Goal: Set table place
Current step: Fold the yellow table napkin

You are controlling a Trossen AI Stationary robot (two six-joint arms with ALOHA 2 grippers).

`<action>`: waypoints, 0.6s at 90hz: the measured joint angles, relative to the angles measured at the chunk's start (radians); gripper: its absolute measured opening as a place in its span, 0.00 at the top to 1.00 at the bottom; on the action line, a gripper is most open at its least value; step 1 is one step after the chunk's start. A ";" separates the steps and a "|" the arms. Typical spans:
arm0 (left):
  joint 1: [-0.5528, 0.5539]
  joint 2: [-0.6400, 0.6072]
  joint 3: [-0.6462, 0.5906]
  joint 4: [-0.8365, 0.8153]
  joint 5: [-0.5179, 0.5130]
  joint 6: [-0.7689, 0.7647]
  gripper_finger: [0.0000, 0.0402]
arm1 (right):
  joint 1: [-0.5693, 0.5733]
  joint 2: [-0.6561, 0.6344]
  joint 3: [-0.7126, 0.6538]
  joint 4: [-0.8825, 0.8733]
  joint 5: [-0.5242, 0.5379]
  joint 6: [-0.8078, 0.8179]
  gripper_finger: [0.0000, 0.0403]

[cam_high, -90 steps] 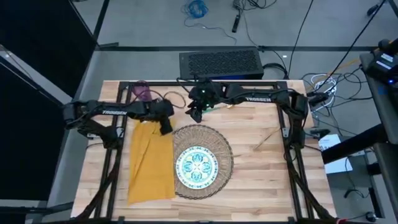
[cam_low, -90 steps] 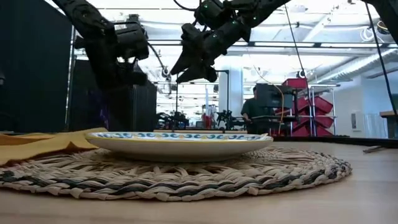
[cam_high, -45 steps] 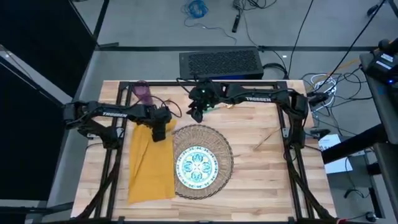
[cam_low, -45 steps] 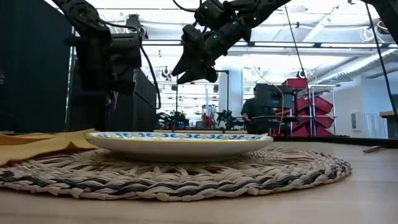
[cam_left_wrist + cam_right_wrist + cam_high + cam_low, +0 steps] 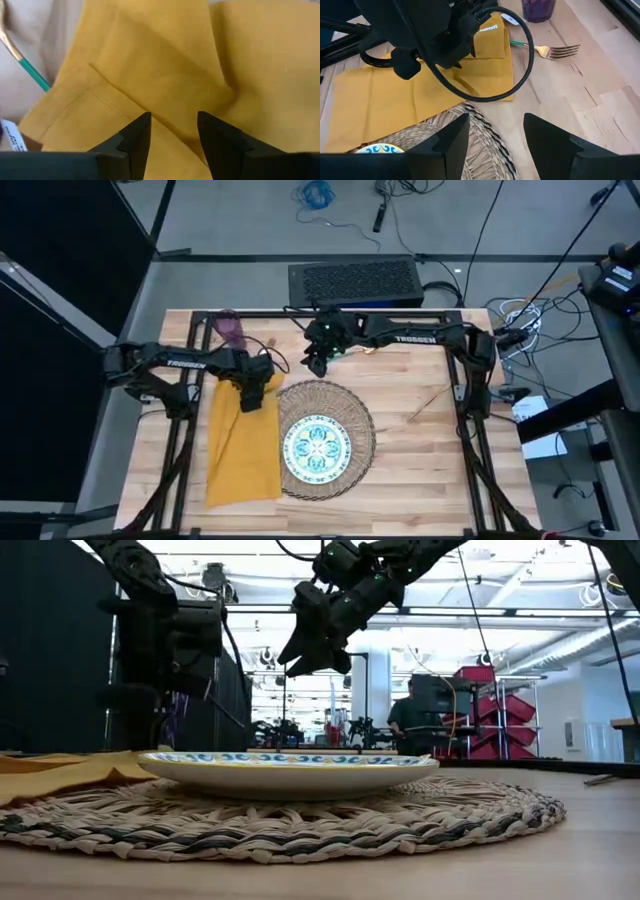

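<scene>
The mustard napkin (image 5: 243, 442) lies flat on the table, left of the woven placemat (image 5: 352, 412) that bears the patterned plate (image 5: 316, 445). My left gripper (image 5: 172, 125) points down, open, just over the napkin's far end (image 5: 250, 392); its fingers straddle a crease and I see no touch. A gold fork with a teal handle (image 5: 555, 50) lies beyond the napkin, near the purple cup (image 5: 230, 328). My right gripper (image 5: 318, 362) hangs open in the air past the placemat's far edge, holding nothing.
Another thin piece of cutlery (image 5: 430, 402) lies on the bare wood right of the placemat. Black rails (image 5: 330, 313) frame the table's far side and both ends. A person stands in the room far behind the table (image 5: 408, 720).
My left gripper has moved a little toward the table's near edge and come down over the napkin's far end, tipping to point downward. The napkin, plate and placemat have stayed put.
</scene>
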 joint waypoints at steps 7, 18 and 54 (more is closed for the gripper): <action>-0.007 0.013 0.000 -0.001 0.000 0.000 0.63 | 0.000 0.000 0.000 -0.006 0.000 0.002 0.56; -0.010 0.035 0.000 -0.005 -0.001 -0.001 0.63 | 0.000 0.000 0.000 -0.017 0.000 0.002 0.56; -0.010 0.048 0.001 -0.012 -0.068 -0.020 0.63 | 0.001 0.000 0.000 -0.034 0.000 -0.001 0.56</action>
